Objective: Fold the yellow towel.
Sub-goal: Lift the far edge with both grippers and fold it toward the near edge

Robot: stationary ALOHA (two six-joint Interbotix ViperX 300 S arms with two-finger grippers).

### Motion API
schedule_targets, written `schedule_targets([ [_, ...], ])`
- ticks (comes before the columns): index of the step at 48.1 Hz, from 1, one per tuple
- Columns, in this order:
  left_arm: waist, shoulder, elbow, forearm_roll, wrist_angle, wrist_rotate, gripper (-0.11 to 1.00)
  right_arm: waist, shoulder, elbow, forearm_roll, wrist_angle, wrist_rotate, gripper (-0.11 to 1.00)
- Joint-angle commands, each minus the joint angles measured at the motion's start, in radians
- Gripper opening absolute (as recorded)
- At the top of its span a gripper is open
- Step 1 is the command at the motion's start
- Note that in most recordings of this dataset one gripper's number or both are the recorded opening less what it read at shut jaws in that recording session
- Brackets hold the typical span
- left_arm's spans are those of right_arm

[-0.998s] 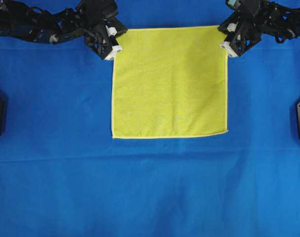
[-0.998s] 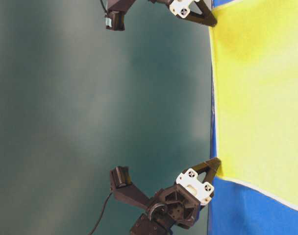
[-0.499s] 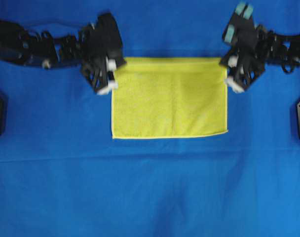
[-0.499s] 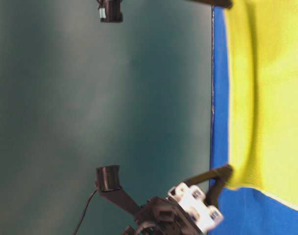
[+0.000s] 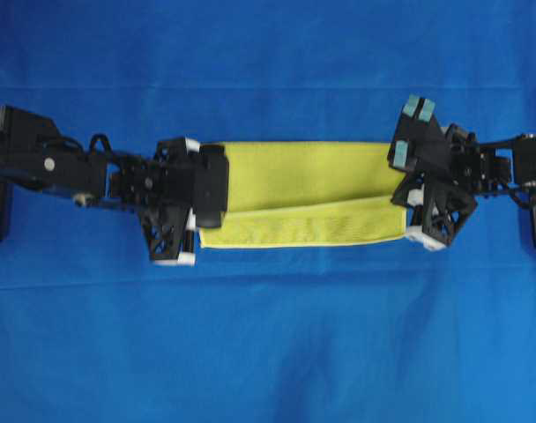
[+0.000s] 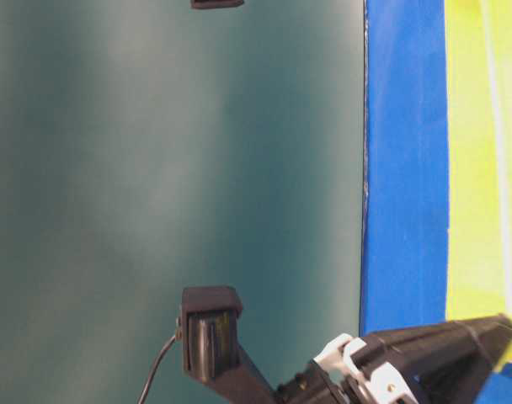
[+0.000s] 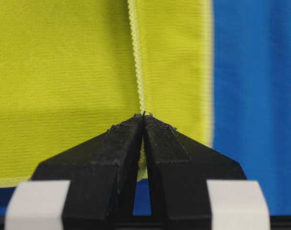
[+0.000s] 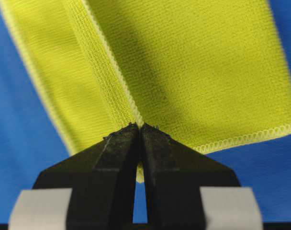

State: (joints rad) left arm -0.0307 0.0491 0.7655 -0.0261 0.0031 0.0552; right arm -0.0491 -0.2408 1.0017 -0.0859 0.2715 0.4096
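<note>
**Two corners pinched, one hem left to meet**

Two layers of the yellow towel (image 5: 303, 189) lie on the blue cloth (image 5: 268, 335) that covers the worktop, the upper flap drawn over most of the lower one, with a narrow strip of the lower layer showing along the near hem. The left pincer (image 7: 143, 120) is clenched on the flap's hem at the towel's left end, and the right pincer (image 8: 138, 129) is clenched on it at the right end. To finish this fold well, both should carry the flap evenly until its hem lines up with the lower one, keep it taut between them, lower together, then let go.
</note>
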Motion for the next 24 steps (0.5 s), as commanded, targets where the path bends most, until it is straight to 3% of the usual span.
schedule_targets([
  [1, -0.028, -0.011, -0.008, -0.002, 0.000, -0.015, 0.02, 0.038, -0.018, -0.008, 0.003, -0.017, 0.018, 0.03],
  [10, -0.060, -0.008, -0.009, -0.002, -0.009, -0.064, 0.02, 0.074, -0.018, -0.006, 0.003, -0.031, 0.041, 0.03],
  [24, -0.061, -0.003, -0.017, -0.002, -0.012, -0.066, 0.03, 0.074, -0.018, -0.008, 0.003, -0.058, 0.044, 0.03],
])
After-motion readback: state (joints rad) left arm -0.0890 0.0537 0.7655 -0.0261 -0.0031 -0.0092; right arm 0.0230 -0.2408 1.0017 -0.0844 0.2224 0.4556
